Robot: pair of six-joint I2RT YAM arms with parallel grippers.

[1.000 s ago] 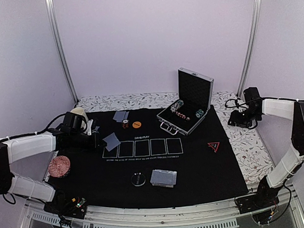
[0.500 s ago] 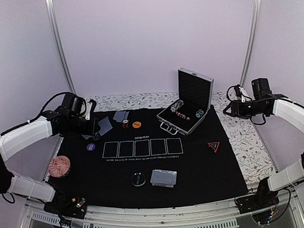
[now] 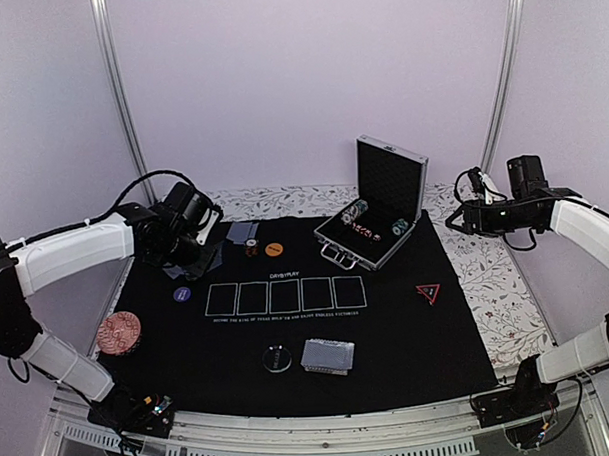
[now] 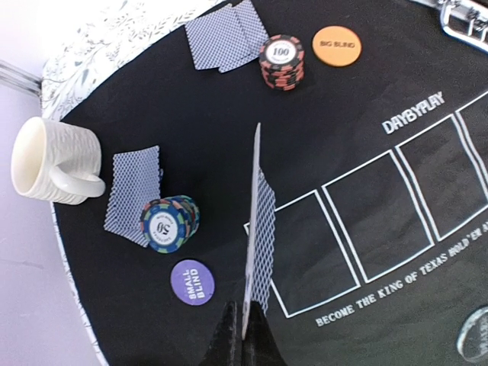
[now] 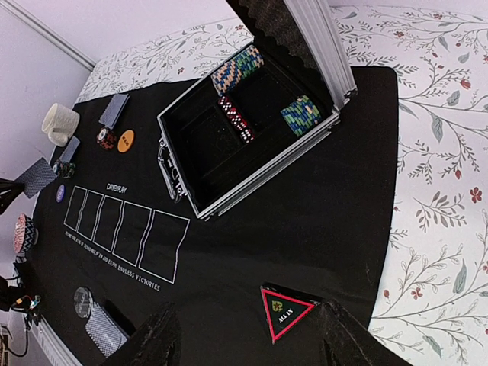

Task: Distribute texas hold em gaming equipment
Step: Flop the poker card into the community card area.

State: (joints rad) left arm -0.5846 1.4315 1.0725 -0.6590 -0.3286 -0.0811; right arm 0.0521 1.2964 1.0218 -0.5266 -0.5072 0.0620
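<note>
Soft, even light; shadows on the mat (image 3: pixel 388 325) are faint. In the left wrist view the mug (image 4: pixel 46 160) glares near white and the mat's edge bows.

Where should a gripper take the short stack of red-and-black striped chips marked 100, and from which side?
Pinch the red-and-black striped chip stack across its striped side wall, low down, coming from straight above. It stands as a short upright cylinder, and the grey-blue-backed cards and orange round disc lying close beside it probably leave little room for a sideways approach.
</note>
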